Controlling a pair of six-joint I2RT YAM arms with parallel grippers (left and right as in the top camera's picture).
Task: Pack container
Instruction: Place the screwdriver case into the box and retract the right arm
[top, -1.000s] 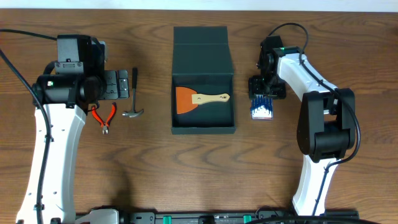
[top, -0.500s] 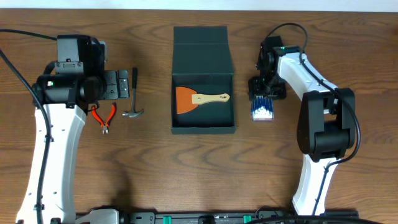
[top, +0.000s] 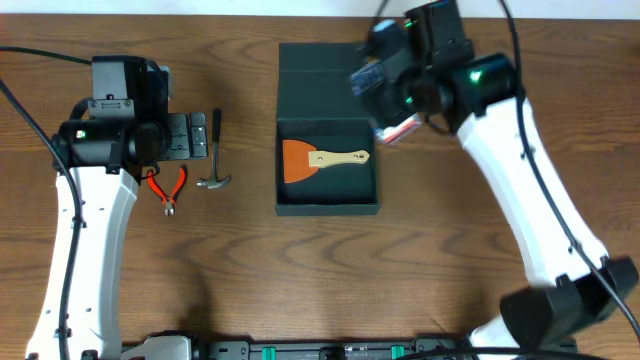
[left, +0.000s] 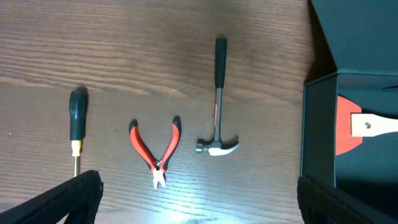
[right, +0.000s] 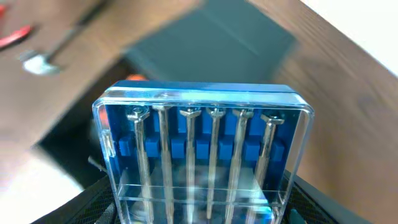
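Observation:
The dark teal container (top: 327, 209) stands open at table centre, its flap lid (top: 325, 85) folded back. An orange scraper with a wooden handle (top: 320, 160) lies inside. My right gripper (top: 395, 100) is raised over the box's back right corner, shut on a clear blue case of small screwdrivers (right: 202, 155). The container (right: 211, 46) shows blurred beyond the case in the right wrist view. My left gripper (left: 199, 205) is open and empty above the table left of the container (left: 320, 124), over red pliers (left: 157, 149) and a small hammer (left: 217, 112).
A green-handled screwdriver (left: 77, 124) lies left of the pliers; the left arm hides it in the overhead view. The pliers (top: 167, 188) and hammer (top: 214, 150) lie between the left arm and the box. Bare wood lies right of the box.
My right gripper has lifted the screwdriver case off the table right of the box and swung it up and left over the box's back right corner. The left arm has not moved.

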